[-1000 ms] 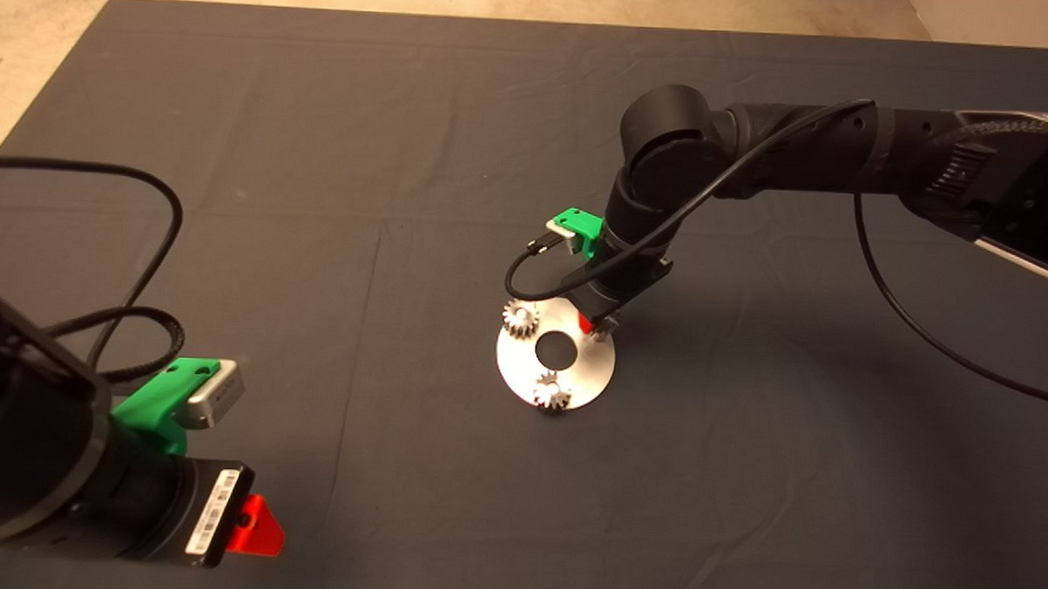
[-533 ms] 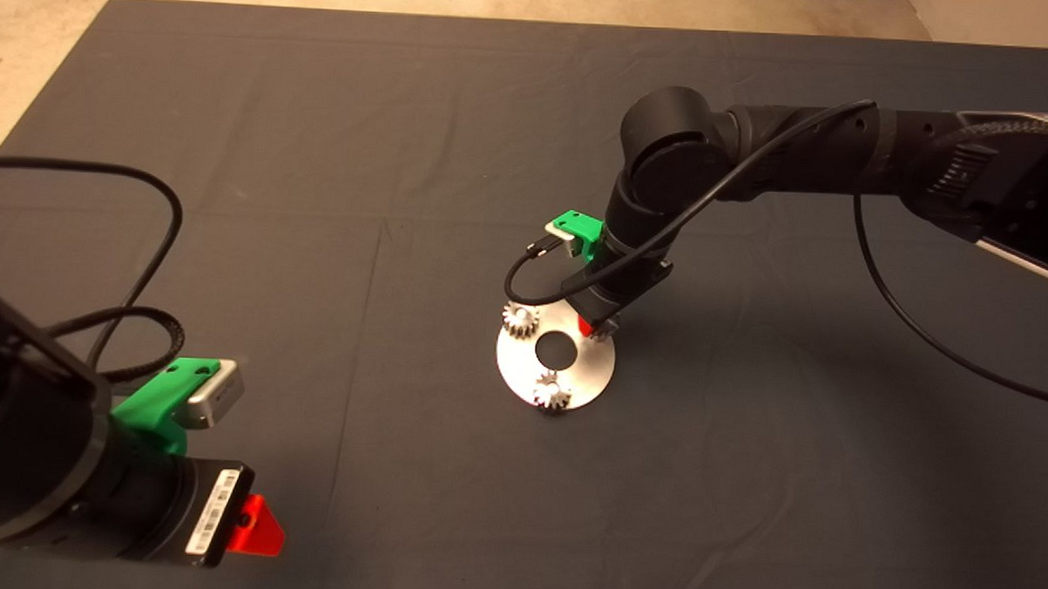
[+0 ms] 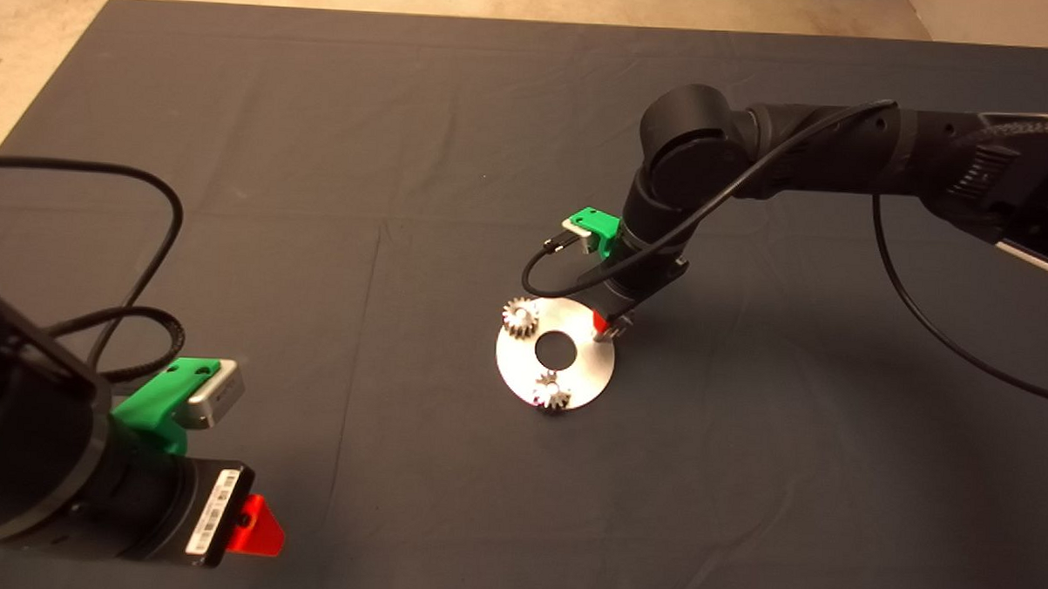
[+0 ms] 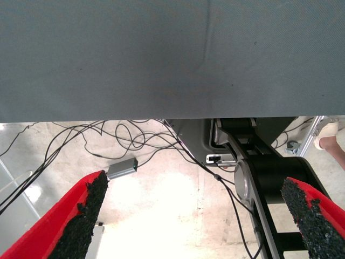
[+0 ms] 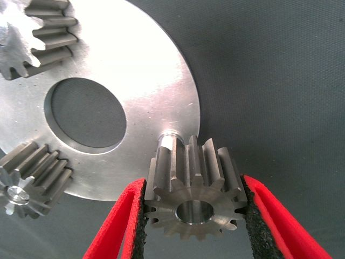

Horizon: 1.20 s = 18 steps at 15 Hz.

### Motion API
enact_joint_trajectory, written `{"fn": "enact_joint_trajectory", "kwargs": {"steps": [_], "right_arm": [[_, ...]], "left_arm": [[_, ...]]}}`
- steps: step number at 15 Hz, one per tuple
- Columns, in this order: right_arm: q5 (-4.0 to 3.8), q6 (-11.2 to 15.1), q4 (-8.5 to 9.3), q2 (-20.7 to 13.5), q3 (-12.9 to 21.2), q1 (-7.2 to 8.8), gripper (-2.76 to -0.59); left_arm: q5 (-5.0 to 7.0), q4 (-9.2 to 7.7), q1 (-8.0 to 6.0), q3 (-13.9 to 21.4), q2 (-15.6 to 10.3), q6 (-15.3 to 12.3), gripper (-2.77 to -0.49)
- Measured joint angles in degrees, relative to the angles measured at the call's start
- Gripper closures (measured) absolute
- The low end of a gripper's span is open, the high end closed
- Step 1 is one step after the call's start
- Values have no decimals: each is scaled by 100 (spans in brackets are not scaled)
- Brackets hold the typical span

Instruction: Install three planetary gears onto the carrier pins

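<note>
A dark mat (image 3: 320, 148) covers the table, with a strip of pale floor (image 3: 27, 59) showing past its far edge. The right arm (image 3: 843, 153) reaches in from the right side and bends down over the middle of the mat. The left arm (image 3: 39, 461) sits at the lower left edge, apart from the work; the left gripper (image 4: 197, 216) has its fingers spread wide with nothing between them, over floor strewn with cables (image 4: 135, 140).

Near the mat's centre lies the flat round disc (image 3: 574, 366), silvery, with a large centre hole. Two planetary gears are seated on it: the first gear (image 3: 520, 317) on the far-left part of the disc and the second gear (image 3: 552, 391) on the near edge.

The right gripper (image 5: 195, 216) is at the disc's right rim, its red fingers (image 5: 116, 226) closed on the third gear (image 5: 194, 194), gripping it by the teeth on both sides. That gear is held just beside the bare carrier pin (image 5: 168, 137), whose top shows behind the gear; it seems to be slightly off the pin rather than over it, though the angle makes this hard to judge.
</note>
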Motion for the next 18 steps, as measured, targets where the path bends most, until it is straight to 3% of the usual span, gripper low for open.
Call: {"fn": "enact_joint_trajectory", "kwargs": {"steps": [18], "right_arm": [[-1, 0, 1, -6, 68, -5, -108]], "left_arm": [[0, 0, 0, 0, 16, 0, -233]]}}
